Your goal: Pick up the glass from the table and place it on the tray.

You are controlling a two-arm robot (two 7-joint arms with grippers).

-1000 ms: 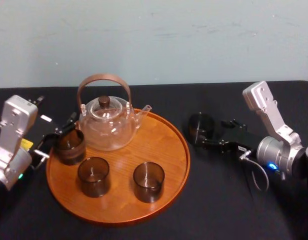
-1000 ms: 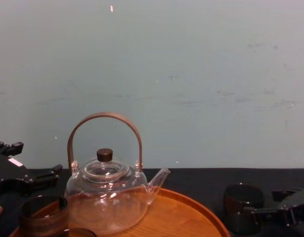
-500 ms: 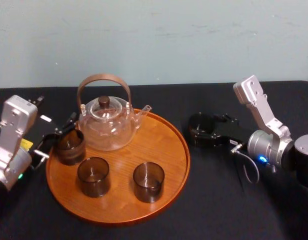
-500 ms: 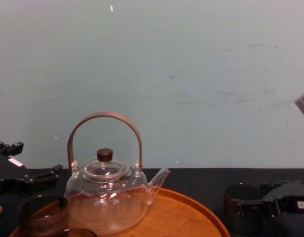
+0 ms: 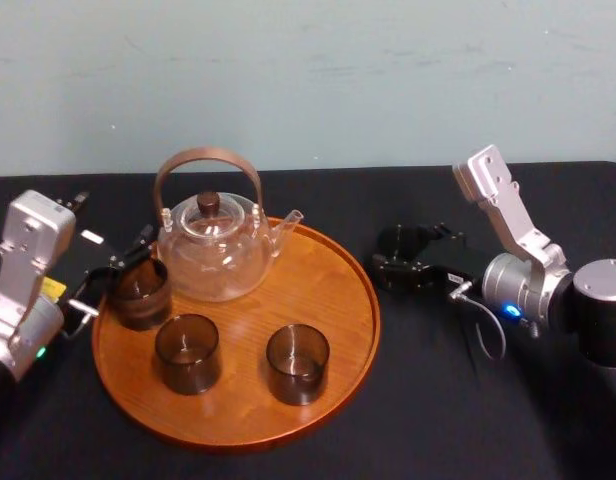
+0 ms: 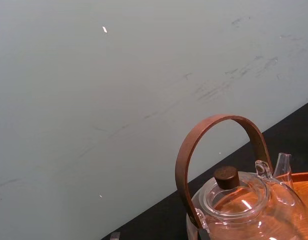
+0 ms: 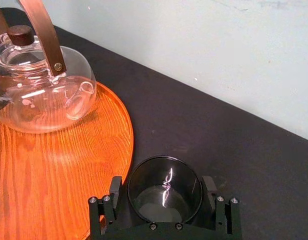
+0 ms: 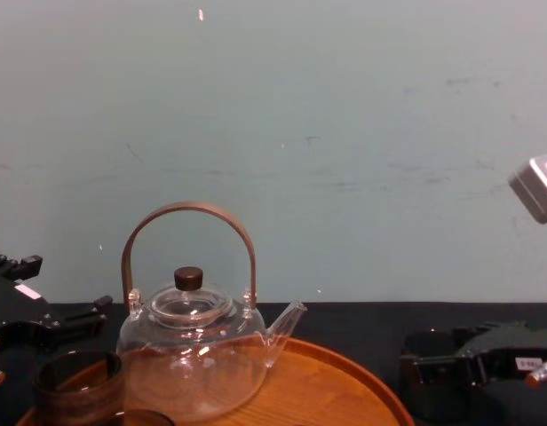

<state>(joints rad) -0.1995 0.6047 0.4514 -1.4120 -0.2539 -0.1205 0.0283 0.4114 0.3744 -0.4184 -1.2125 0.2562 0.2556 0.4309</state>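
A dark smoked glass (image 7: 165, 192) stands on the black-cloth table (image 5: 438, 400), just right of the round orange-brown tray (image 5: 328, 300). My right gripper (image 7: 161, 186) is open around it, one black finger on each side. From the head the same gripper (image 5: 396, 256) and glass (image 5: 396, 240) sit close to the tray's right rim. The chest view shows the glass (image 8: 420, 395) low at the right, partly hidden by the gripper (image 8: 438, 371). My left gripper (image 5: 113, 275) rests open at the tray's left edge, beside a dark glass (image 5: 140, 292) standing there.
A glass teapot (image 5: 210, 245) with a brown hoop handle stands at the back of the tray, its spout toward the right. Two more dark glasses (image 5: 187, 352) (image 5: 297, 363) stand near the tray's front. A pale wall rises behind the table.
My right arm has swung in and leftward, and its fingers have come in around the glass from the right. The left arm and everything on the tray are unmoved.
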